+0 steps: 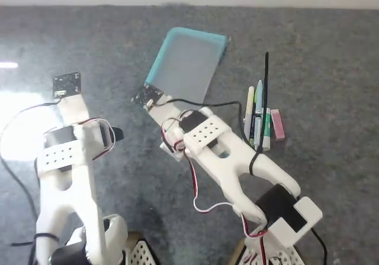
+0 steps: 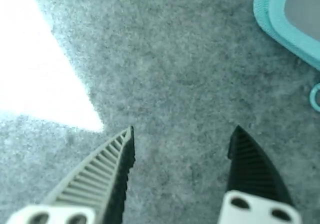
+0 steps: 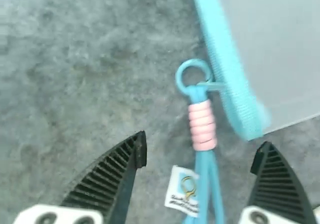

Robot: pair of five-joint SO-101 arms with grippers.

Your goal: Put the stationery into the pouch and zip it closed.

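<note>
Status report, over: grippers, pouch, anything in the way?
Left gripper open over table. Right gripper open over zip pull. Pens, eraser lie beside pouch, not in it. No obstruction seen.

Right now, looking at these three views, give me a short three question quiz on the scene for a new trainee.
1. True or false: the stationery already lies inside the pouch.
2. What lies between the right tool's jaws? A) the zip pull B) a pen C) an eraser
3. Fill in: the left tool hangs over bare table with its jaws ____.
Key: 1 false, it lies on the table beside the pouch; 2 A; 3 open.
</note>
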